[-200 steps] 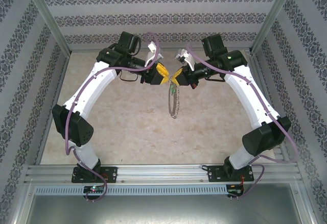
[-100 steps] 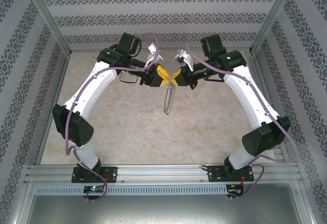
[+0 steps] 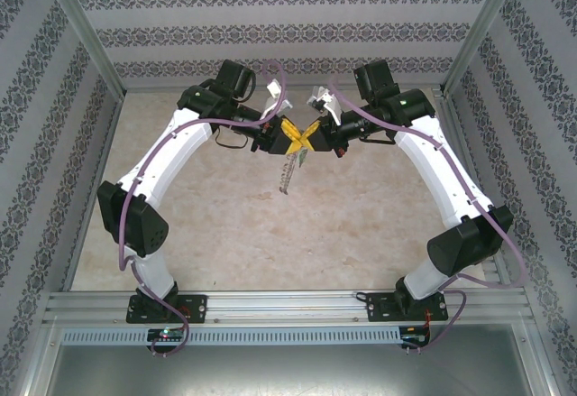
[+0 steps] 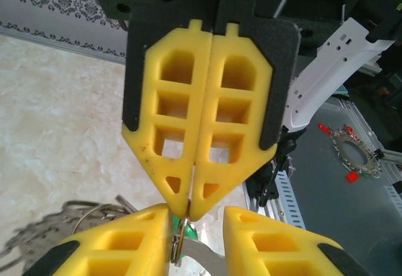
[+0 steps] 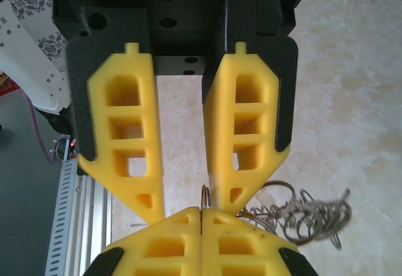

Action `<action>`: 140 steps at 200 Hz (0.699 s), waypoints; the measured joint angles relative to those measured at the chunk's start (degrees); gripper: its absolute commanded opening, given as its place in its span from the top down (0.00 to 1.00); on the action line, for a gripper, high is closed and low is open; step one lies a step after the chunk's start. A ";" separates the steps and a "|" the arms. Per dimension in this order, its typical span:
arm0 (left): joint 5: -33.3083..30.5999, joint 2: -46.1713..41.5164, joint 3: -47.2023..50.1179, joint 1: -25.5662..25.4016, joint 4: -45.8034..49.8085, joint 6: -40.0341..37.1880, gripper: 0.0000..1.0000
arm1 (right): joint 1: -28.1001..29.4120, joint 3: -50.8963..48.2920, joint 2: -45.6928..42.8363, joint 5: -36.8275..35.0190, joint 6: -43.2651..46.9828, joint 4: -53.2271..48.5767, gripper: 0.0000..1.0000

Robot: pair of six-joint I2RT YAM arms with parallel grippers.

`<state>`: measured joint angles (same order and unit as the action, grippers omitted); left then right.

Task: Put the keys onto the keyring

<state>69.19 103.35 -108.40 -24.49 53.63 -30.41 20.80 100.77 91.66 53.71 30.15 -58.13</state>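
Above the table's middle, both grippers meet tip to tip. My right gripper [image 3: 306,137] [image 5: 201,210] [image 4: 188,208] is shut on the keyring, whose thin wire pokes out of the seam between its pads. The rest of the keyring [image 3: 286,176] [image 5: 308,216] [image 4: 94,216] hangs below as a floppy loop of metal bits. My left gripper [image 3: 289,133] [image 4: 198,226] [image 5: 191,207] is open, one finger on each side of the right tips. The green-headed key [image 4: 187,232] sits just under those tips, against the inner face of one left finger. I cannot tell whether it is threaded.
The beige marble-look table [image 3: 225,225] lies below, patterned walls [image 3: 288,35] on three sides and an aluminium rail [image 3: 288,306] at the near edge. In the left wrist view a round metal piece with red bits [image 4: 355,153] lies on a dark grey surface.
My left gripper has slid right until its fingers straddle the right tips, and its jaws have narrowed. The hanging keyring has swung left. The right gripper has held still.
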 measured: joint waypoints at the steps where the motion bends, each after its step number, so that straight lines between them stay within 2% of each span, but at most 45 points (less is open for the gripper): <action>1: 0.00 0.00 0.00 0.00 -0.02 0.02 0.80 | 0.00 0.00 0.00 0.00 0.00 0.00 1.00; 38: -0.22 0.09 -0.02 0.07 0.04 -0.39 1.00 | 0.09 0.00 0.00 0.13 -0.17 -0.44 1.00; 70: -0.20 0.09 -0.02 0.13 0.02 -0.79 1.00 | 0.09 0.00 0.00 0.13 -0.46 -0.28 1.00; 84: -0.22 0.09 0.02 0.13 -0.26 -0.57 1.00 | 0.00 -0.15 -0.04 0.15 -1.73 0.15 0.73; 97: 0.22 -0.02 0.39 0.20 -1.01 0.13 1.00 | -0.48 -1.42 -0.66 -0.46 -3.63 2.62 0.61; 140: -0.50 -2.12 5.07 -0.28 -9.60 5.14 1.00 | -3.85 -13.97 -8.39 0.74 -13.79 18.47 0.53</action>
<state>68.69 101.23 -103.33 -24.77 44.03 -25.28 16.95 86.80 83.26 54.46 16.36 -39.66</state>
